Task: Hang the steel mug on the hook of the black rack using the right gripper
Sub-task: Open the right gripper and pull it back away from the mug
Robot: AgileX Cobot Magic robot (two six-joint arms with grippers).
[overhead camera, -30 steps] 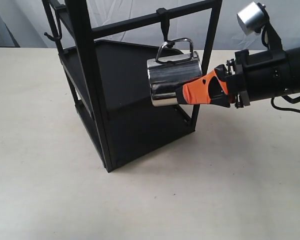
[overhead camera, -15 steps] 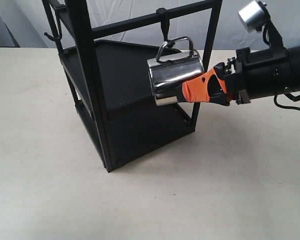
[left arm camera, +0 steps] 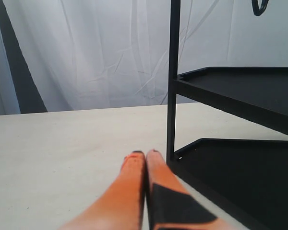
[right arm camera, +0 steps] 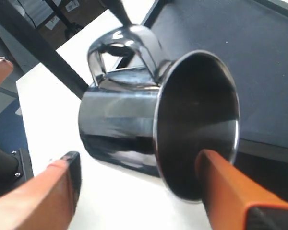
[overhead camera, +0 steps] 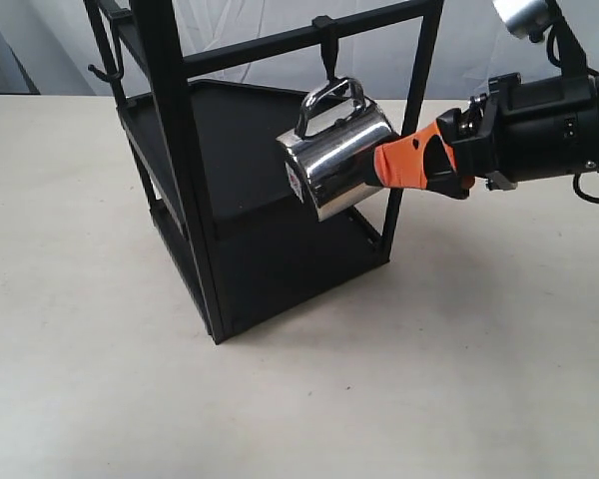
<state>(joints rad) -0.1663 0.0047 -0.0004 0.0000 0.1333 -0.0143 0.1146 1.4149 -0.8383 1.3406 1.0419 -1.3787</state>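
Right gripper [right arm camera: 138, 160] gapes wrist-side; exterior shows steel mug [overhead camera: 334, 168] on hook [overhead camera: 328, 58].

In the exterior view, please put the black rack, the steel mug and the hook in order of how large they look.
1. black rack: by far the largest, and cut off by the picture's top edge.
2. steel mug: much smaller.
3. hook: the smallest, a thin piece just above the mug, so nearness does not confuse this.

Mirror-silver steel mug [overhead camera: 334, 160], with a small red-and-white sticker at its lower left. Matte black on the black rack [overhead camera: 180, 150] and hook [overhead camera: 327, 55]. The right gripper [overhead camera: 384, 168] is black with orange fingers [overhead camera: 411, 165]. Pale beige tabletop [overhead camera: 429, 379], white curtain [overhead camera: 250, 20].
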